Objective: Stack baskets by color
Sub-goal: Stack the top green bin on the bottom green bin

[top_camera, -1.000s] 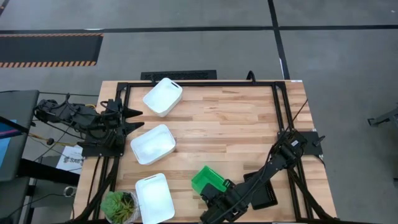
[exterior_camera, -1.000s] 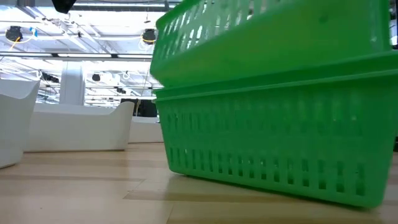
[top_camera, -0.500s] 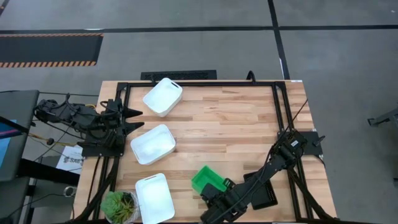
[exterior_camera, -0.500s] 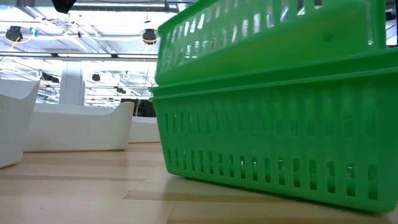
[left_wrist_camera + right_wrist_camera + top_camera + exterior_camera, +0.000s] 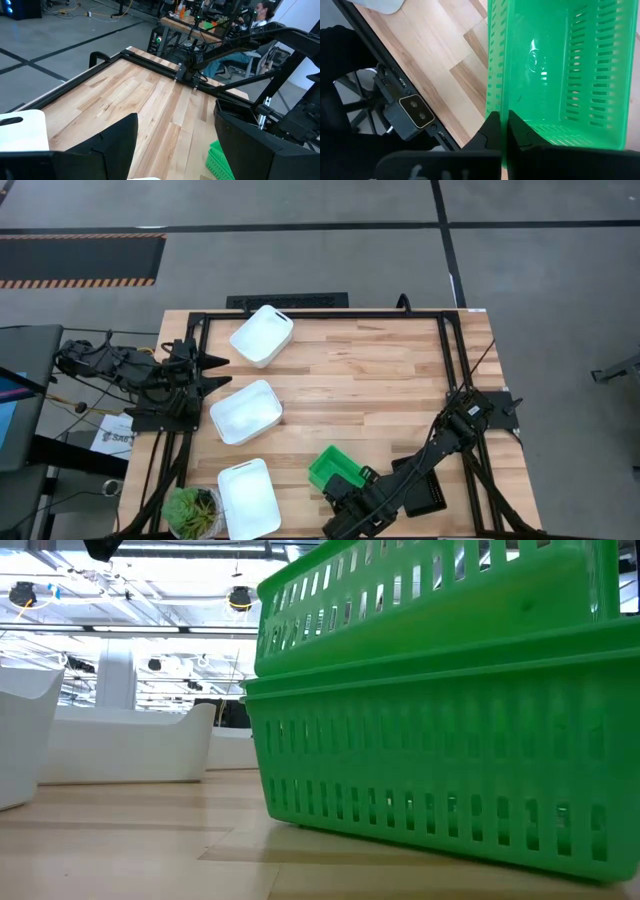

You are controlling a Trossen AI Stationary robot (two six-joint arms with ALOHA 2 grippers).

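Green basket nested pair only low view; right tool pinching rim.

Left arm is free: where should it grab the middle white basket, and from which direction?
Pinch one long wall of the middle white basket near its rim, coming straight down. It sits upright and open-topped, tilted diagonally, so turn the left gripper to straddle that thin wall; the smooth long sides offer nothing else.

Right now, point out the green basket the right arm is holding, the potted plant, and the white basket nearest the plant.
green basket [image 5: 332, 468], high view, its open inside.
potted plant [image 5: 190, 509], high view, its leaves.
white basket [image 5: 248, 498], high view, its inside floor.
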